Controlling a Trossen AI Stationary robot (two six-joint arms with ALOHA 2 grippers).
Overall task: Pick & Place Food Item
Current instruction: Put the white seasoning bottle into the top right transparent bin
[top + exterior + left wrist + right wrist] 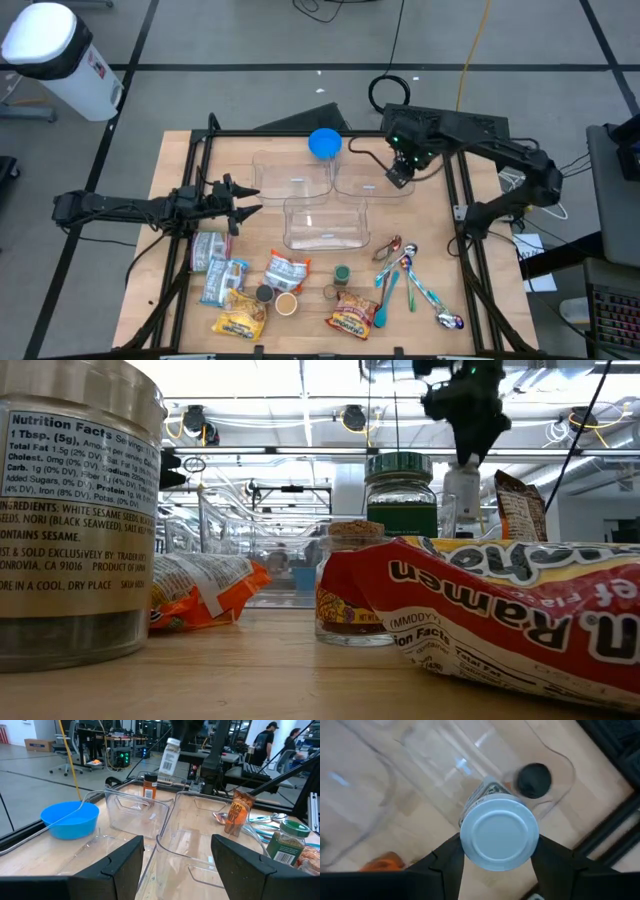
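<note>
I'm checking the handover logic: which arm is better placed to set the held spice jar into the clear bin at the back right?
The right. Its gripper is already shut on the spice jar, hanging over the clear bin, where another jar stands. The left gripper waits open and empty at the table's left.
</note>
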